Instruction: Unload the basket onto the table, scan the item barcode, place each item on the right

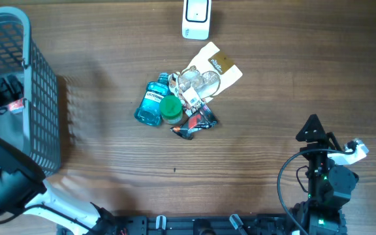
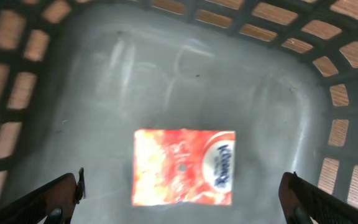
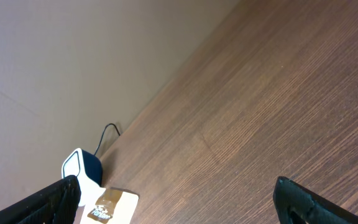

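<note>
A heap of items lies mid-table: a blue mouthwash bottle [image 1: 151, 104], a green-capped jar [image 1: 170, 109], a clear bag [image 1: 199, 81], a white-and-brown packet [image 1: 219, 64] and a dark red packet [image 1: 196, 123]. The white barcode scanner [image 1: 196, 18] stands at the far edge and also shows in the right wrist view [image 3: 79, 168]. My left gripper [image 2: 184, 182] hangs open inside the grey basket [image 2: 92, 93], just above a red-orange tissue packet [image 2: 184, 167] lying flat on its floor. My right gripper [image 1: 313, 128] is open over bare table, well right of the heap, holding nothing.
The mesh basket [image 1: 41, 98] fills the left end of the table, its walls around my left gripper. The scanner's cable [image 3: 109, 129] makes a short loop at the table's far edge. Wooden tabletop [image 3: 253, 112] stretches between my right gripper and the heap.
</note>
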